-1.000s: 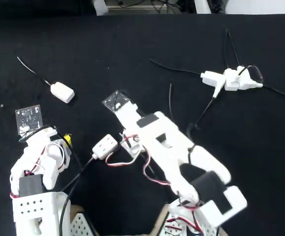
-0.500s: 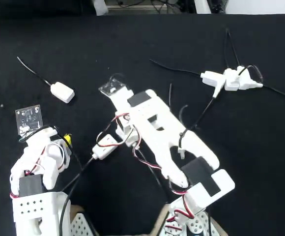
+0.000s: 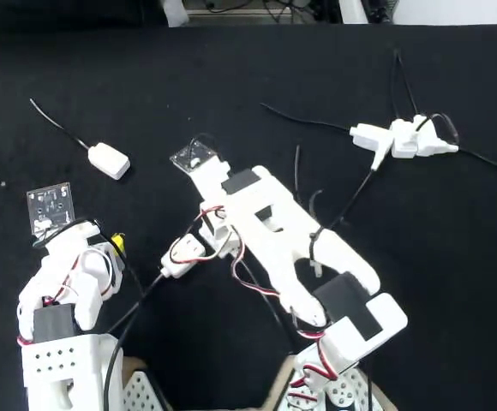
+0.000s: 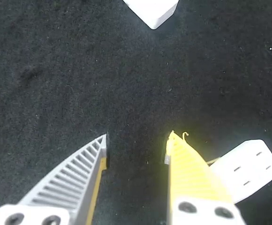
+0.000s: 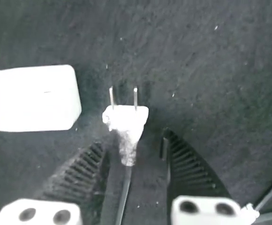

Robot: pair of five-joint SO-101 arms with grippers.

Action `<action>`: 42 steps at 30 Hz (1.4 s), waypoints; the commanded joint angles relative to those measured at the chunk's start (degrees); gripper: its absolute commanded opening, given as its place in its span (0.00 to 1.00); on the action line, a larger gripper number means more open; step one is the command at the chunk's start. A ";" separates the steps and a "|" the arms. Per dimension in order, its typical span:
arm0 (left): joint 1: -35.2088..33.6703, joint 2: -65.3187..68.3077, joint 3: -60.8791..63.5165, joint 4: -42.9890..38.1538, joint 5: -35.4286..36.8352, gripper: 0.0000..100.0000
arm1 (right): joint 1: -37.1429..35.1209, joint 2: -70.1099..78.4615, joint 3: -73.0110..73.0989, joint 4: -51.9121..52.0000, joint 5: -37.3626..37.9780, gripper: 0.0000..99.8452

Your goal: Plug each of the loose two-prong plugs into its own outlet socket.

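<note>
As the right arm (image 3: pixel 274 231) swings toward the outlet block (image 5: pixel 30 97), right claw (image 5: pixel 133 143) sits spread astride the tail of the two-prong plug (image 5: pixel 125 117), just beside that block | left claw (image 4: pixel 137 137) spread, empty, near it | grasp seems next

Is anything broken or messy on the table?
Nothing looks broken or spilled. One two-prong plug is out of place, though: it lies loose on the black table between the open fingers of the right gripper. Its bare prongs point past the white block beside it, not into any socket.
</note>
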 commanded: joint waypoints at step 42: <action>-0.57 -0.53 -0.48 0.18 -0.35 0.21 | 1.41 3.12 -0.40 2.73 9.93 0.01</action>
